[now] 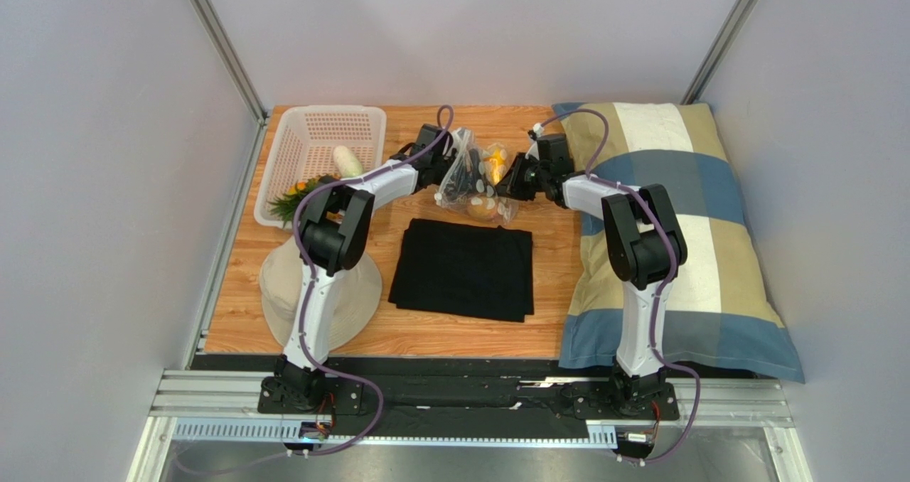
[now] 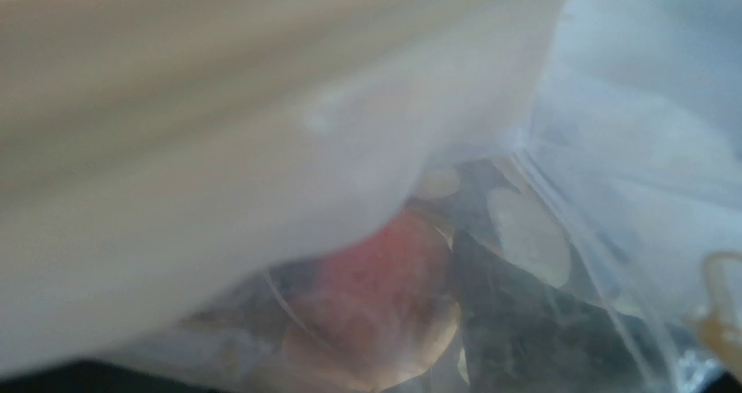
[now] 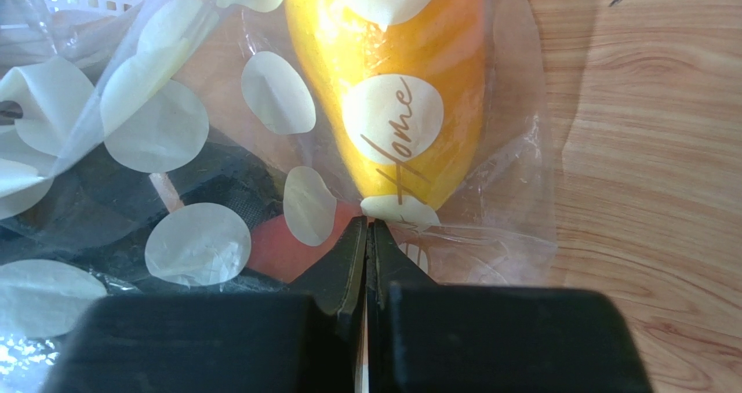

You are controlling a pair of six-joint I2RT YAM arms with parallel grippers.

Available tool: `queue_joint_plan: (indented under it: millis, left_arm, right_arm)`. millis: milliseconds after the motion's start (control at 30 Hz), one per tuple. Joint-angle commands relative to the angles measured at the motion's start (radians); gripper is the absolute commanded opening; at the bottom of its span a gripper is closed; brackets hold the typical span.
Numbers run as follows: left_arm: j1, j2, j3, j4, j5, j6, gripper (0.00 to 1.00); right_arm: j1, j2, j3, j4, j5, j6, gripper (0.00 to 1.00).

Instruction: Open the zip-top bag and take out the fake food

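The zip-top bag point(image 1: 470, 173), clear with white dots, rests on the table between my two grippers, behind the black cloth. My left gripper point(image 1: 446, 147) is at its upper left edge. The left wrist view is filled by blurred bag plastic point(image 2: 566, 149) with a peach point(image 2: 383, 297) inside, and the fingers are hidden. My right gripper point(image 3: 367, 223) is shut on a thin fold of the bag point(image 3: 488, 228) at its right side point(image 1: 515, 178). Through the plastic I see a yellow-orange fruit point(image 3: 392, 80) and a red piece point(image 3: 270, 247).
A white perforated basket point(image 1: 320, 130) at the back left holds a white piece point(image 1: 345, 160) and green leafy bits point(image 1: 291, 197). A folded black cloth point(image 1: 463, 269) lies mid-table. A beige hat point(image 1: 320, 295) lies under the left arm. A plaid pillow point(image 1: 684, 237) fills the right side.
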Motion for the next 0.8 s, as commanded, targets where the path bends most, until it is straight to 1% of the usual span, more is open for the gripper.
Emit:
queue_joint_plan:
  millis: [0,67,100,133,167,200,233,267,300,333,467,767]
  left_arm:
    - [-0.020,-0.017,-0.019,-0.023,-0.049,0.035,0.56]
    - [-0.018,-0.029,-0.031,-0.020,-0.061,0.038,0.48]
    - [-0.018,-0.031,-0.033,-0.016,-0.060,0.040,0.41]
    - [-0.018,-0.034,-0.025,-0.018,-0.060,0.041,0.38]
    - [-0.018,-0.039,-0.020,-0.024,-0.064,0.046,0.31]
    - [-0.018,-0.042,-0.013,-0.032,-0.070,0.050,0.21]
    - [-0.018,-0.046,0.000,-0.036,-0.084,0.056,0.13]
    - [-0.018,-0.055,0.006,-0.050,-0.093,0.070,0.10]
    - [-0.016,-0.060,0.013,-0.059,-0.102,0.076,0.02]
    - [-0.016,-0.066,0.026,-0.067,-0.116,0.082,0.00]
    - [-0.003,-0.123,0.030,-0.090,-0.156,0.113,0.00]
    - [0.002,-0.269,-0.029,-0.122,-0.264,0.199,0.00]
  right_arm:
    - [0.007,-0.029,0.030,0.017,0.018,-0.018,0.00]
    - [0.007,-0.030,0.030,0.010,0.032,-0.027,0.00]
    - [0.007,-0.029,0.033,0.006,0.035,-0.030,0.00]
    - [0.007,-0.029,0.035,-0.004,0.040,-0.033,0.00]
    - [0.004,-0.029,0.036,-0.007,0.046,-0.038,0.00]
    - [0.003,-0.033,0.035,-0.009,0.050,-0.044,0.00]
    - [-0.002,-0.035,0.033,-0.012,0.055,-0.046,0.00]
    - [-0.008,-0.035,0.032,-0.015,0.057,-0.049,0.00]
    - [-0.014,-0.035,0.030,-0.017,0.061,-0.056,0.00]
    - [-0.019,-0.035,0.030,-0.020,0.075,-0.059,0.00]
    - [-0.043,-0.006,0.039,-0.047,0.092,-0.064,0.00]
    - [-0.081,0.054,0.070,-0.087,0.112,-0.052,0.00]
